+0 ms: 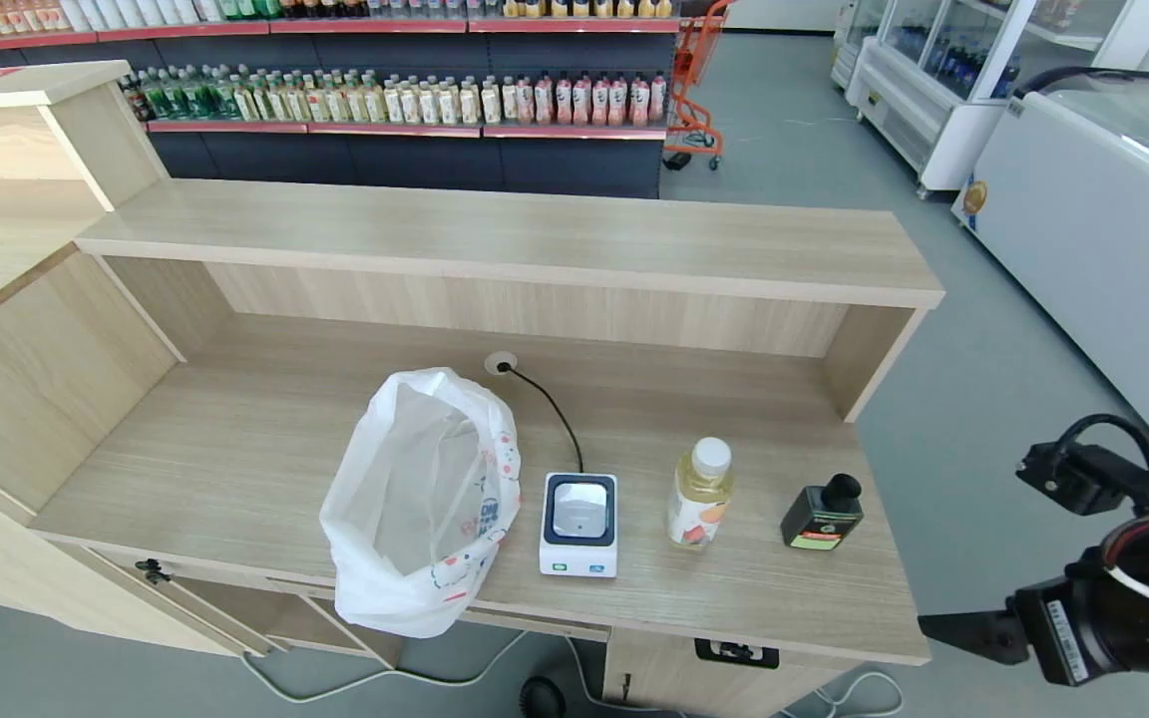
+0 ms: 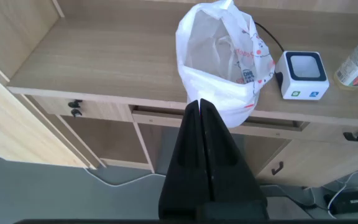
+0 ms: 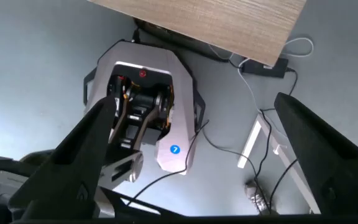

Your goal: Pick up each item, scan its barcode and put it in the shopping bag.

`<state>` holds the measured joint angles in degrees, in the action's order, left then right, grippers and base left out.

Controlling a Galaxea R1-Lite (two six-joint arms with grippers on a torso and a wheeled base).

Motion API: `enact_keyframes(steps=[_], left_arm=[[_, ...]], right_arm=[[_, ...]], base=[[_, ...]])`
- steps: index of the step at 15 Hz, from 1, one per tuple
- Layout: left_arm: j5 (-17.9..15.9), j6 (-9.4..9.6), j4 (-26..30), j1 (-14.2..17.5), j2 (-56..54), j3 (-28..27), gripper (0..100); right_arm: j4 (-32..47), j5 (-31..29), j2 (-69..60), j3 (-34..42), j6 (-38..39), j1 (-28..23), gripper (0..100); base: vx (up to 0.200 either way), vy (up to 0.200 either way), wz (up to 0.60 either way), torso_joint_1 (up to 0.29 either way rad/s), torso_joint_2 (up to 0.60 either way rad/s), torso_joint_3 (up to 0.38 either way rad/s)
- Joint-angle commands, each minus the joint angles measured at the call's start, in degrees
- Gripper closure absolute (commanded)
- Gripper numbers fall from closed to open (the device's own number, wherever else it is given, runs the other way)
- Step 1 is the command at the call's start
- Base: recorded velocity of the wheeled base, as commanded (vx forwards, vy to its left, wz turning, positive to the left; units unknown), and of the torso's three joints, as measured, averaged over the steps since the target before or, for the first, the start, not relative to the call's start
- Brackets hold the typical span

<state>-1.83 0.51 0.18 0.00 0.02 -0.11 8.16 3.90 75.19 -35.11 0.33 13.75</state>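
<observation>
— What's closest in the head view?

— The right gripper (image 1: 963, 636), low at the near right, off the right end of the counter (image 1: 235, 439). Along the counter's near edge, left to right, are four things. First the white shopping bag (image 1: 420, 499), mouth open, its bottom hanging over the edge. Just beside it is the scanner (image 1: 579, 524), white with a dark-framed window. Then a clear bottle (image 1: 701, 494) of yellow liquid with a white cap, and a dark bottle (image 1: 822, 514) with a black cap. Both bottles stand apart from each other.

— Any writing?

— Red and blue print on the bag, an orange picture on the clear bottle's label, a green-and-red label on the dark bottle. All too small to read.

— The left wrist view?

— The left gripper (image 2: 200, 109), fingers pressed together on nothing, is in front of the counter, facing the bag. The scanner's near face carries a green mark and a blue one.

— The right wrist view?

— The right gripper's fingers are spread wide, holding nothing, above grey floor (image 3: 36, 68) by the counter's corner.
</observation>
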Motion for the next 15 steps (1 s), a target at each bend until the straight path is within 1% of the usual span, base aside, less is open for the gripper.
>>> enact_keyframes(steps=[1, 3, 6, 8, 10, 11, 13, 15], left_arm=[[0.07, 0.02, -0.01, 0.00, 0.06, 0.02, 100], [0.07, 0.02, -0.01, 0.00, 0.06, -0.07, 100], [-0.02, 0.02, -0.01, 0.00, 0.06, -0.07, 100], [-0.02, 0.02, -0.01, 0.00, 0.06, 0.02, 100], [-0.02, 0.02, -0.01, 0.00, 0.06, -0.07, 100], [-0.02, 0.02, -0.01, 0.00, 0.06, 0.02, 100], [0.07, 0.02, -0.01, 0.00, 0.06, -0.07, 100], [-0.02, 0.02, -0.01, 0.00, 0.06, 0.02, 100]], right_arm=[[-4.55, -1.35, 9.10, 0.57, 0.20, 1.98, 0], [-9.91, -2.14, 15.60, -0.57, 0.37, 2.77, 0], [-19.32, -2.32, 23.07, -2.07, 0.46, 6.29, 0], [-25.38, -5.57, 28.43, -3.74, 0.81, 9.01, 0], [-29.34, -7.59, 32.30, -5.32, 2.66, 11.47, 0], [-31.62, -9.61, 34.94, -6.38, 3.89, 12.79, 0], [-36.28, -10.84, 38.54, -6.73, 4.15, 13.32, 0], [-37.95, -11.72, 40.56, -7.78, 4.15, 14.20, 0]], base=[[0.000, 0.000, 0.00, 0.000, 0.00, 0.000], [0.000, 0.000, 0.00, 0.000, 0.00, 0.000], [0.000, 0.000, 0.00, 0.000, 0.00, 0.000], [0.000, 0.000, 0.00, 0.000, 0.00, 0.000], [0.000, 0.000, 0.00, 0.000, 0.00, 0.000], [0.000, 0.000, 0.00, 0.000, 0.00, 0.000], [0.000, 0.000, 0.00, 0.000, 0.00, 0.000], [0.000, 0.000, 0.00, 0.000, 0.00, 0.000]])
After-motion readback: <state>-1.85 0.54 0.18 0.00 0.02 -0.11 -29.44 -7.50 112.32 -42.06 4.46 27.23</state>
